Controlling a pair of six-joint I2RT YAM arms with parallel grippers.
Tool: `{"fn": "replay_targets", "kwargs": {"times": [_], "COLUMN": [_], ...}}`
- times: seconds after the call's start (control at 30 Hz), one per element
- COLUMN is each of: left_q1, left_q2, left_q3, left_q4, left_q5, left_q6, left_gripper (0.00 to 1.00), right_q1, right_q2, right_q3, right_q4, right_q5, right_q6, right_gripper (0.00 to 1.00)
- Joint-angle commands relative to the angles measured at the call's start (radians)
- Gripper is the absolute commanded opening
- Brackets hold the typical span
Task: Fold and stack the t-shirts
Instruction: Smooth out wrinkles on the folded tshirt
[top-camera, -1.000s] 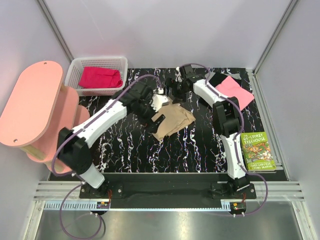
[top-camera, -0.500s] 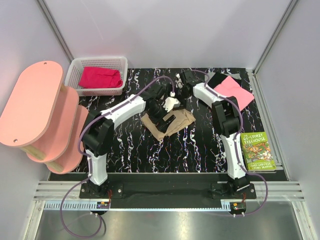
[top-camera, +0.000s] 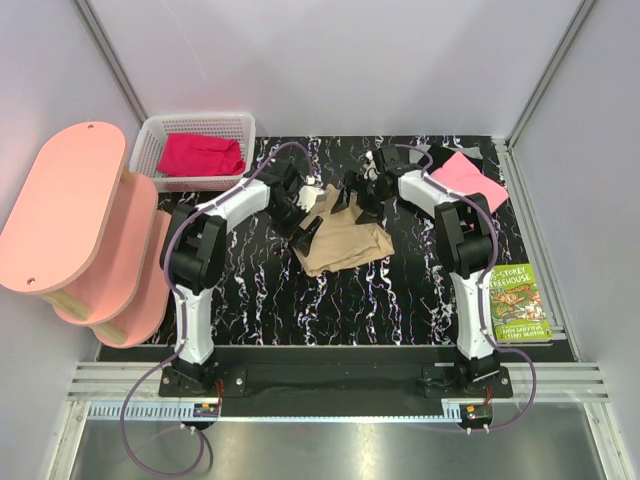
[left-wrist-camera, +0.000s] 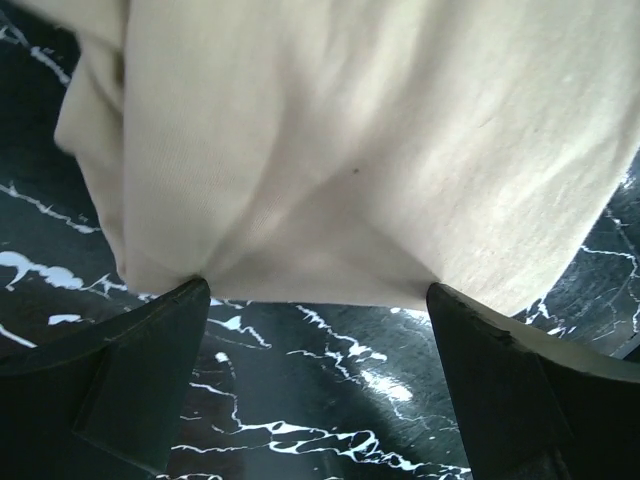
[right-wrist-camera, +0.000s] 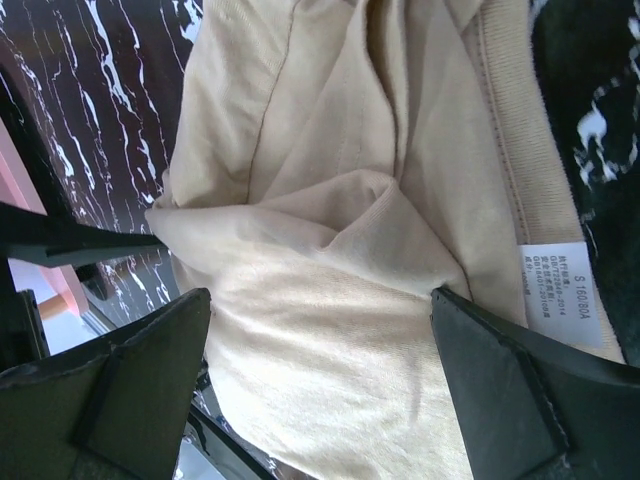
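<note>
Tan-beige t-shirt (top-camera: 345, 245) lies crumpled near the middle of the black marbled surface (top-camera: 250, 300), and its far end reaches between the tips of the two arms. The left arm (top-camera: 235, 205) comes in from the left and the right arm (top-camera: 425, 190) from the right, so their ends sit close together over the far part of that shirt.

The left jaws are spread wide. In the left wrist view both dark fingers (left-wrist-camera: 100, 390) stand far apart with their tips touching the edge of the cloth. Marbled surface shows between them and nothing is pinched.

The right jaws are released as well. In the right wrist view the fingers (right-wrist-camera: 530, 390) sit wide apart with bunched folds of the shirt filling the gap. A white size label (right-wrist-camera: 565, 293) shows beside the ribbed neckband.

The pink t-shirt (top-camera: 468, 180) lies fairly flat at the far right corner of the surface. The black t-shirt (top-camera: 435, 158) lies just beside it on its far left edge. The magenta-red t-shirt (top-camera: 200, 155) lies inside the white basket (top-camera: 196, 119) at the far left corner. A pink tiered shelf (top-camera: 65, 205) stands to the left of the surface. A green paperback book (top-camera: 515, 303) lies at the near right edge, well apart from the shirts.
</note>
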Motion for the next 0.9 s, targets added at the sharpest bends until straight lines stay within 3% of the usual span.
{"fn": "replay_targets", "kwargs": {"times": [0.0,0.17,0.4,0.53,0.87], "left_q1": [0.011,0.012,0.018,0.026,0.084], "left_q2": [0.026,0.041,0.012,-0.077,-0.403], "left_q3": [0.056,0.07,0.09,0.121,0.145], "left_q4": [-0.007,-0.002,0.002,-0.022,-0.125], "left_q5": [-0.005,-0.046,-0.135,-0.17,-0.101], "left_q6": [0.035,0.054,0.088,0.108,0.121], "left_gripper": [0.99,0.99,0.99,0.99,0.99], "right_q1": [-0.016,0.004,0.139,0.145,0.14], "right_q2": [-0.047,-0.159,-0.318,-0.343,-0.442], "right_q3": [-0.13,-0.343,-0.549,-0.507,-0.181], "right_q4": [-0.059,0.02,0.111,0.099,-0.253], "right_q5": [0.086,0.116,0.205,0.239,0.362], "right_q6": [0.031,0.105,0.214,0.206,0.112], "right_gripper": [1.0,1.0,1.0,1.0,1.0]}}
